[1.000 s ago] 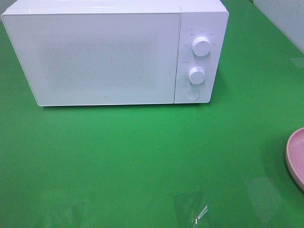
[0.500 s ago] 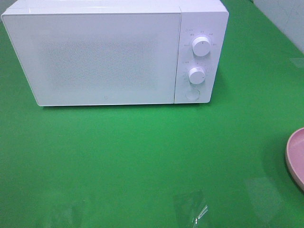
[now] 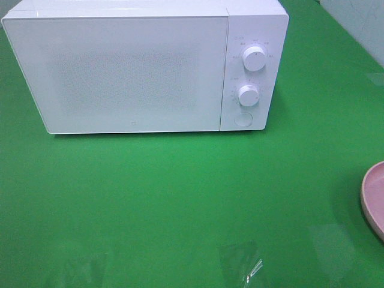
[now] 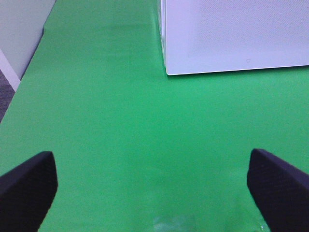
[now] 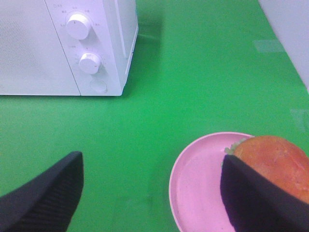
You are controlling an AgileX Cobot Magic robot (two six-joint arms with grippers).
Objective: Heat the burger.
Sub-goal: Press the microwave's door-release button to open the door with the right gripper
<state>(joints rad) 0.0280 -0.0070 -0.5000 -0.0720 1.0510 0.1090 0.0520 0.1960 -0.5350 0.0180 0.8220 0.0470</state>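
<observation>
over on the right side of the tabletop (image 3: 180, 198), on a pink plate (image 5: 198, 188): burger (image 5: 277, 162), partly hidden behind one finger of the right hand (image 5: 152, 198). spread wide, pinching nothing; likewise the left hand (image 4: 154, 188), spread and empty. likely trouble: crushing the glossy bun or shedding lettuce through too hard a pinch; dragging the plate along; carrying the burger to a microwave (image 3: 120, 72) with door shut, nowhere to set it. tabletop green throughout, with a clear glinting scrap (image 3: 253, 270) near the front. pale walls (image 3: 360, 24) either side, grey floor (image 4: 4, 92) off to the left.
</observation>
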